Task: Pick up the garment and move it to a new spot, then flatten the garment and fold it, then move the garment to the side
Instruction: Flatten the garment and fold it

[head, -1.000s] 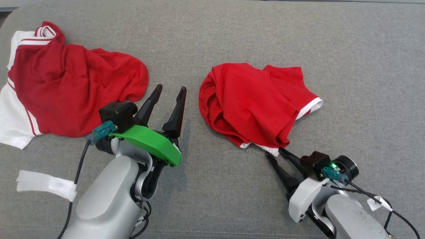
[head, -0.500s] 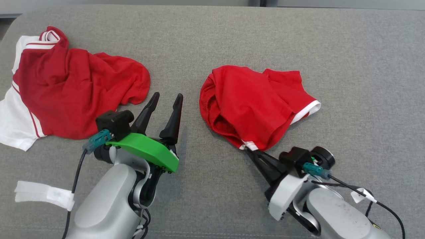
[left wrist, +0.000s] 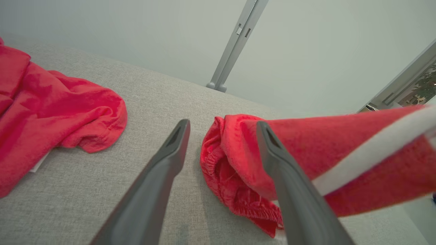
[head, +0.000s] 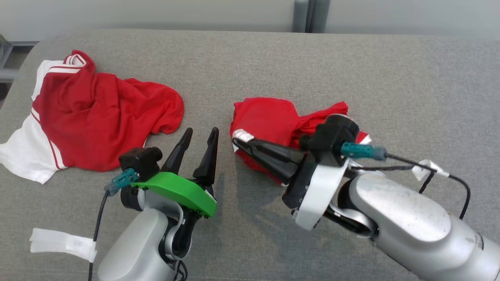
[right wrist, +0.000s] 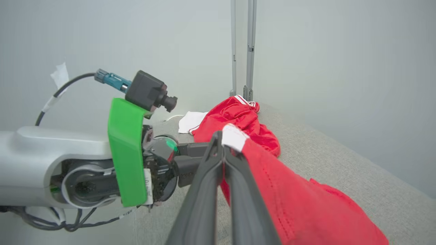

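The garment [head: 105, 117], a red jersey shirt with white sleeves and a striped collar, lies crumpled at the left of the grey cushion; it also appears in the wrist views [left wrist: 51, 109] [right wrist: 238, 115]. In the middle lies a smaller red piece, red shorts [head: 269, 117] with a white hem. My right gripper [head: 236, 140] is shut on that white hem [right wrist: 233, 136], and the cloth [right wrist: 289, 204] hangs stretched from the tips above the cushion. My left gripper [head: 201, 134] stands open and empty between the two clothes, and the shorts [left wrist: 238, 163] lie just to its right.
The grey cushion [head: 410, 86] stretches wide to the right and back. A pale wall with a metal post [head: 302, 15] runs behind it. A strip of white tape [head: 62, 244] hangs on the left arm's cable. The left wrist's green cover [right wrist: 126, 153] is close to the right gripper.
The head camera tilted up. My right gripper shut on the shorts' white hem, then lifted it and swung left over the pile. The left gripper stayed open.
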